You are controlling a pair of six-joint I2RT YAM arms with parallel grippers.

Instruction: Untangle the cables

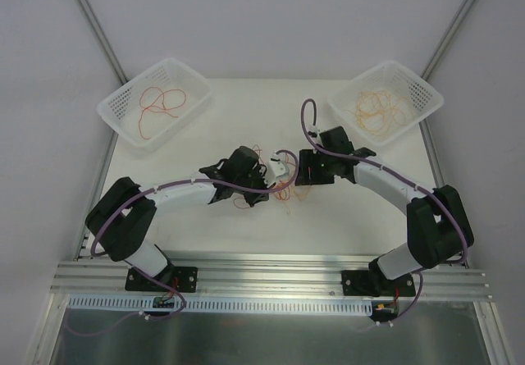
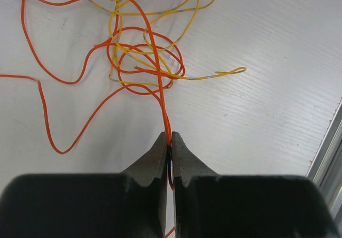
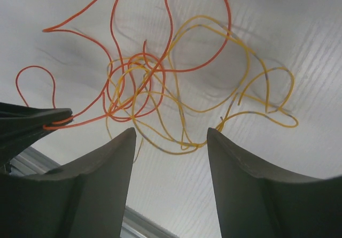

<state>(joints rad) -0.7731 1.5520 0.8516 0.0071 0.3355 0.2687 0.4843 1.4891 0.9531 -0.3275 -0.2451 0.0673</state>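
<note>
Yellow cables [image 2: 232, 70] tangle the red cable [image 2: 164, 109] in the left gripper [image 2: 170, 139].

On the table [image 1: 246, 123], cables [image 1: 285, 190] lie between left gripper [image 2: 171, 140] and right gripper [image 3: 171, 132].

Your top view looks steeply down from high behind the near edge, taking in the whole tabletop [image 1: 246, 111]. Your wrist views sit close, facing the tabletop past the left claw [image 2: 171, 141] and the right claw [image 3: 171, 133]. All three views share the tangled cables [image 2: 144, 67] at centre.

White basket [image 1: 121, 98] far-L, 2nd basket [image 1: 422, 94] far-R, on table [image 1: 246, 119]
</note>
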